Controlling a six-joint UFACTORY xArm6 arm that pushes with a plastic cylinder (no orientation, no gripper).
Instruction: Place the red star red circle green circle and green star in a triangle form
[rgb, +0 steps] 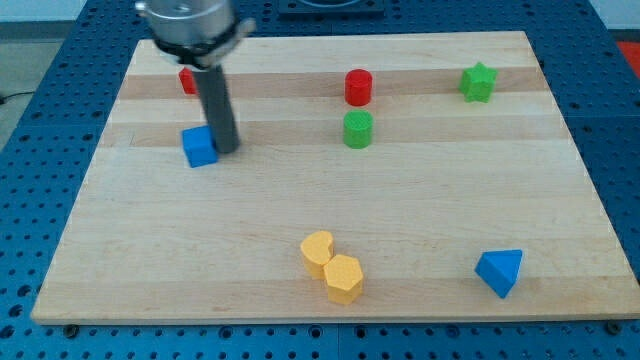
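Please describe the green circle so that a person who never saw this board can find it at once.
Look at the wooden board, a little above its middle. Two short cylinders stand there close together; the green circle is the lower one, just under the red circle. The green star lies farther toward the view's right.

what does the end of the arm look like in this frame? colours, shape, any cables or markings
A straight, dark grey rod, round in section and smooth, with no markings visible. It hangs from a wider metallic silver-grey flange at the view's top edge, cut off by the frame. No cables show. My tip is the rod's plain blunt lower end, right beside the blue cube, on its right in the view. There is no clamping end effector.
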